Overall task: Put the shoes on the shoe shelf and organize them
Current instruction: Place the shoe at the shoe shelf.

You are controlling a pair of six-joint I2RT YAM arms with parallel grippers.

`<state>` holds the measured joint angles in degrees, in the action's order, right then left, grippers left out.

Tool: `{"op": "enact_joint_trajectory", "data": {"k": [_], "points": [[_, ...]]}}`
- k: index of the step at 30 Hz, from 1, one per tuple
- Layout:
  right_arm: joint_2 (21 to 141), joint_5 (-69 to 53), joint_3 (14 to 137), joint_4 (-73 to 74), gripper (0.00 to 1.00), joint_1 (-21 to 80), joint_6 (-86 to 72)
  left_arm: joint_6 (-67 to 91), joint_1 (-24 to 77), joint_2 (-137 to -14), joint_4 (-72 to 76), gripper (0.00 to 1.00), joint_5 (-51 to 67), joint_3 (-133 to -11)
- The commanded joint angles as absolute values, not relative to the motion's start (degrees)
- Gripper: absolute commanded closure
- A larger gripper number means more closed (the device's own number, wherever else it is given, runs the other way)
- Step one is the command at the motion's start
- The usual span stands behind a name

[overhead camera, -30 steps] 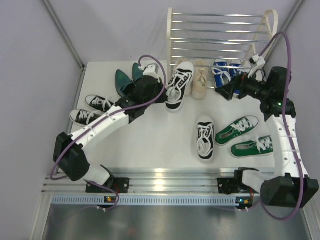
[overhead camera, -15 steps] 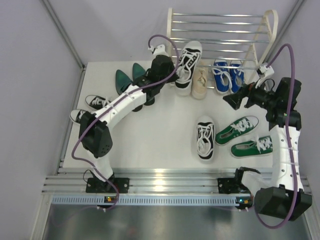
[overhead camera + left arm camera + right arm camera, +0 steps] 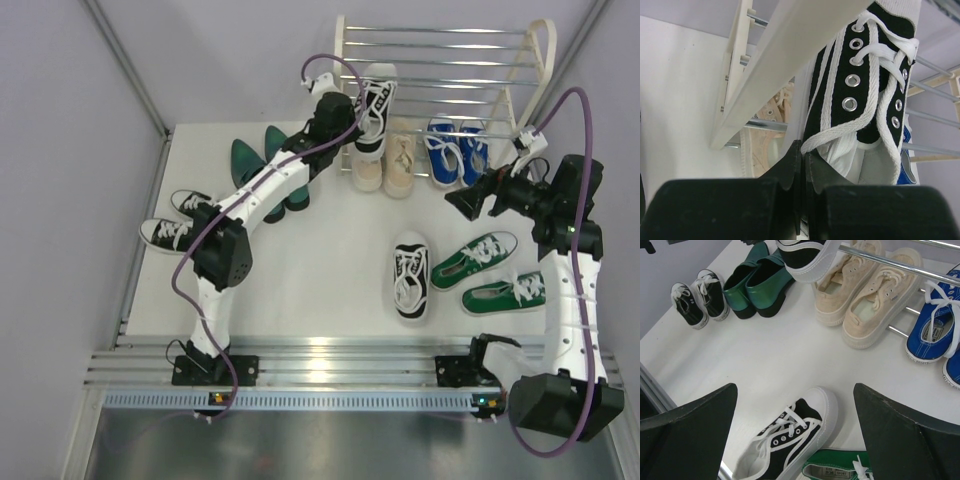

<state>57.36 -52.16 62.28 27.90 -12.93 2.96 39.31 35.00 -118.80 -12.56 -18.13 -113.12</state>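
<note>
My left gripper (image 3: pixel 356 112) is shut on the side of a black-and-white sneaker (image 3: pixel 376 102) and holds it toe-first over the lower bars of the chrome shoe shelf (image 3: pixel 440 62). In the left wrist view the pinched jaws (image 3: pixel 802 155) grip the sneaker (image 3: pixel 875 75) by its collar, next to the cream side frame (image 3: pixel 790 55). Its mate (image 3: pixel 410 275) lies mid-table. My right gripper (image 3: pixel 466 201) is open and empty, hovering above that mate (image 3: pixel 785 440).
Beige lace-ups (image 3: pixel 387 160) and blue sneakers (image 3: pixel 455 150) sit at the shelf's foot. Dark green dress shoes (image 3: pixel 255 160) and a small black-and-white pair (image 3: pixel 185 220) are at the left. Green sneakers (image 3: pixel 490 272) lie at the right, below the right gripper.
My left arm has stretched out and carried the already lifted black-and-white sneaker across onto the shelf's bars. The right gripper drew back slightly to the right, then stayed still.
</note>
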Motion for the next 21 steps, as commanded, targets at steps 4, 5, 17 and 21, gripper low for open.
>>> {"op": "enact_joint_trajectory", "data": {"k": [4, 5, 17, 21], "points": [[55.9, -53.35, 63.54, 26.46, 0.01, -13.89, 3.34, 40.61, 34.89, -120.23, -4.57, 1.0, -21.53, -120.41], [55.81, -53.44, 63.54, 26.46, 0.01, -13.89, 3.34, 40.52, 34.81, -120.41, -4.14, 1.0, -22.14, -120.5], [55.72, -53.61, 62.58, 26.37, 0.01, -13.97, 2.9, 39.2, 34.89, -122.34, -1.67, 1.0, -24.52, -120.94], [55.64, -53.7, 62.32, 26.46, 0.01, -13.97, 2.99, 39.2, 34.8, -123.13, -1.23, 0.88, -24.43, -121.64]]}}
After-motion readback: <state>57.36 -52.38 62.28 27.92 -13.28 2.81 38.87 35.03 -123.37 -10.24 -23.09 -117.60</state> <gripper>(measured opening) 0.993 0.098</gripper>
